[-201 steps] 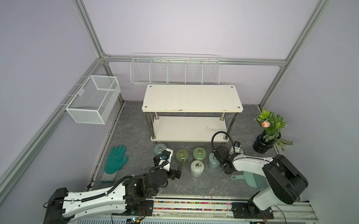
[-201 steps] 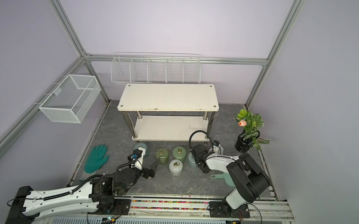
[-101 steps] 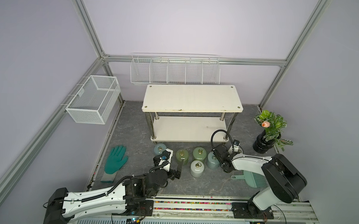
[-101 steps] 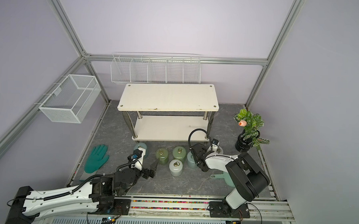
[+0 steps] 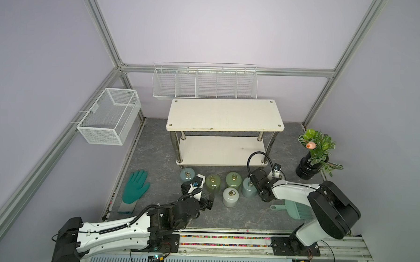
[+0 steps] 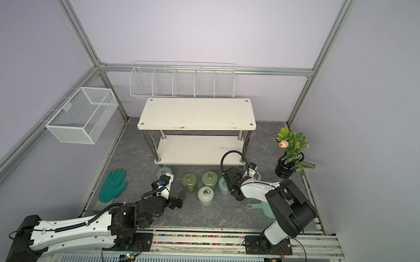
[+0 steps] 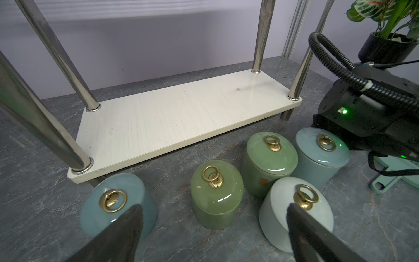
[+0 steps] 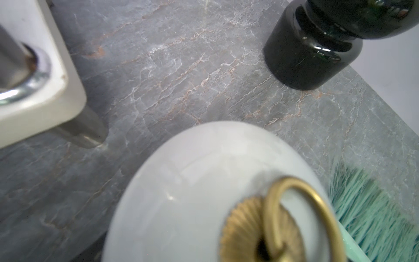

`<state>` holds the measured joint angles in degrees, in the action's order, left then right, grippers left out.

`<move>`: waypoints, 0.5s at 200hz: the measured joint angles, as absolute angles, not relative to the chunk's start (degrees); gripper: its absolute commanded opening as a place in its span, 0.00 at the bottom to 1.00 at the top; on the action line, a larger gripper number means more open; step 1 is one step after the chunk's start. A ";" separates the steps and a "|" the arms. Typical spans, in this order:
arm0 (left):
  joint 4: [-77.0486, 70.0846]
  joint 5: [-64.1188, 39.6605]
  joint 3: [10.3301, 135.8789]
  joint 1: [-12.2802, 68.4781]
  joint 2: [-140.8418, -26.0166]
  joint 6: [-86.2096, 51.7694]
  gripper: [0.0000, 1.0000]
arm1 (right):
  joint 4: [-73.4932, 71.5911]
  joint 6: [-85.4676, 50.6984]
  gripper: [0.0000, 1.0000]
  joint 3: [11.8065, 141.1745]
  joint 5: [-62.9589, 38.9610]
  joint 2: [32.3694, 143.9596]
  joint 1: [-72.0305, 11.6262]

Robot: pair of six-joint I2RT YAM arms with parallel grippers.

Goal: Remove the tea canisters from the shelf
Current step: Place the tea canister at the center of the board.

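Canisters (image 5: 230, 198) stand on the bench (image 5: 154, 163) in front of the shelf (image 5: 225, 115)
Left tool (image 7: 213, 206) wide open, holding nothing, near a green canister (image 7: 216, 197); right tool (image 5: 262, 193) beside a blue canister (image 5: 247, 190), mostly open

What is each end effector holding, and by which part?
Left end effector: open, empty. Right end effector at the white canister: hold cannot be told.
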<state>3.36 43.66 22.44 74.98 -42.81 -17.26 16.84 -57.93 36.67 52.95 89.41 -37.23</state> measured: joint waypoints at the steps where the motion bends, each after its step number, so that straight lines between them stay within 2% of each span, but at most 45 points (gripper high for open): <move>1: 3.36 43.64 22.44 74.98 -42.81 -17.26 1.00 | 16.86 -57.93 0.89 36.69 52.95 89.30 -37.23; 100: 3.27 43.64 22.65 74.98 -42.83 -16.88 1.00 | 19.94 -56.82 0.89 36.64 55.92 80.90 -37.65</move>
<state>3.27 43.64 22.65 74.98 -42.83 -16.88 19.94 -56.82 36.64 55.92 80.90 -37.65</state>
